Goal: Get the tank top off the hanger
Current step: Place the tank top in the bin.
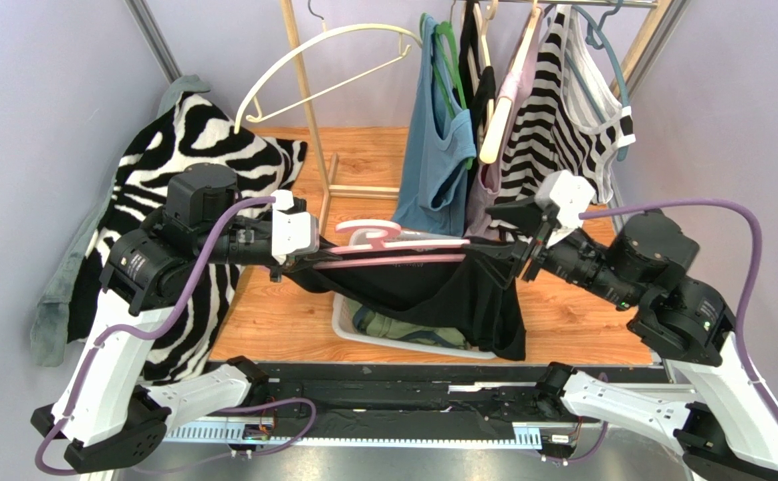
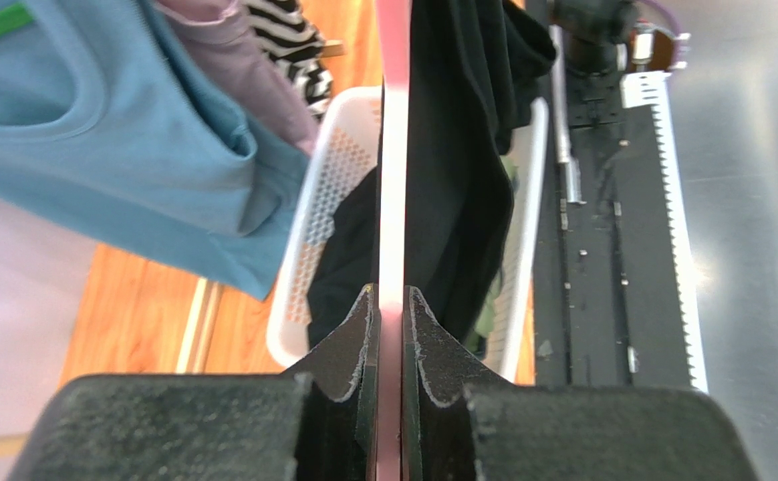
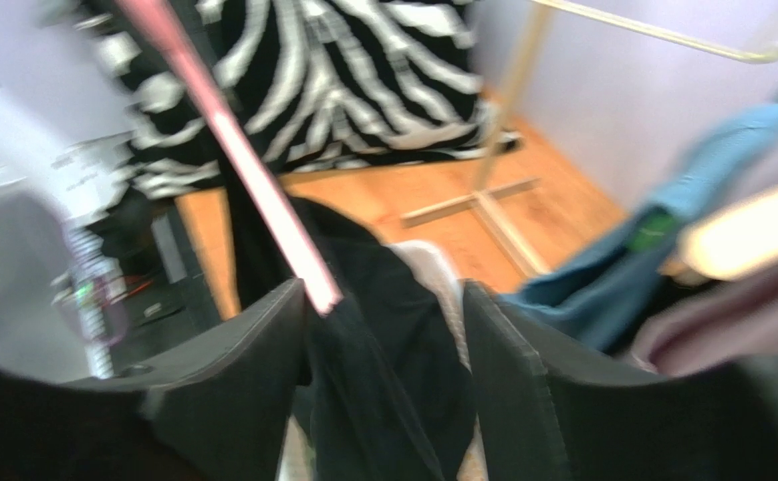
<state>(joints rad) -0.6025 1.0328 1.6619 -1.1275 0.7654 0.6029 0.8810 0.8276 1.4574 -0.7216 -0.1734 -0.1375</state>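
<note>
At the far left, a zebra-patterned cloth [image 1: 212, 130] lay in a heap against the wall, away from the work. The left arm [image 1: 152, 261] reached from its base toward the middle of the table, with the forearm nearly level and the wrist turned to the right. The left gripper [image 2: 391, 301] was closed tightly on the left end of the pink hanger [image 1: 393, 261]. In the wrist view the thin pink bar ran straight between the two pads. I think this grip was there to keep the hanger steady and horizontal, so that the cloth could be pulled off the other end.

The black tank top [image 1: 453, 296] hung on the hanger between the two arms. It sagged down above the white basket [image 1: 341, 319], which sat on the wooden floor just beneath it.

On the right, the right arm [image 1: 654, 261] stretched to the left in a mirrored pose, low and almost level. The right gripper [image 3: 383, 301] had its jaws apart and gripped nothing. Black cloth lay loosely between the fingers, and the right tip of the hanger was just beside one finger. The right shoulder of the garment seemed not yet taken off.

Behind, on the rack [image 1: 308, 100], a blue top [image 1: 433, 150] and other clothes hung on their own hangers.
</note>
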